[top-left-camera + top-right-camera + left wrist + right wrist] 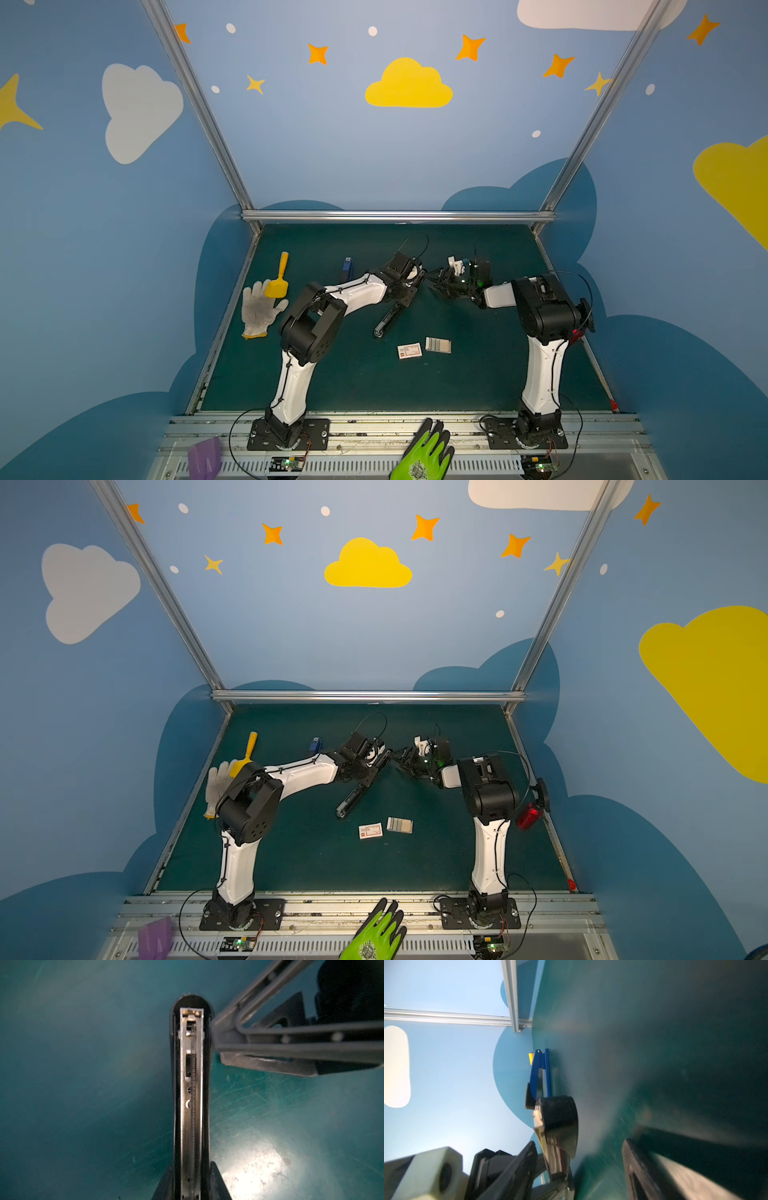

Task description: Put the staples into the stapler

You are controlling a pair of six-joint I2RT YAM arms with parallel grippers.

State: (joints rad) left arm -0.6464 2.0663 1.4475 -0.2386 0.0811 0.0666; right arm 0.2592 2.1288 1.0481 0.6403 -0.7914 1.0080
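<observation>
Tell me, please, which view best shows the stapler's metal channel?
The left wrist view: the stapler faces it, channel and spring clear. Both top views show it small and dark; the right wrist view, only a blurred end.

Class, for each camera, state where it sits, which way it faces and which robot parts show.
Top views: high at front, looking down on the table, both arms.
Left wrist: on left arm, looking along the black stapler in the left gripper's jaws.
Right wrist: on right arm, looking across the table; right gripper open.
Wrist views share the black stapler.
</observation>
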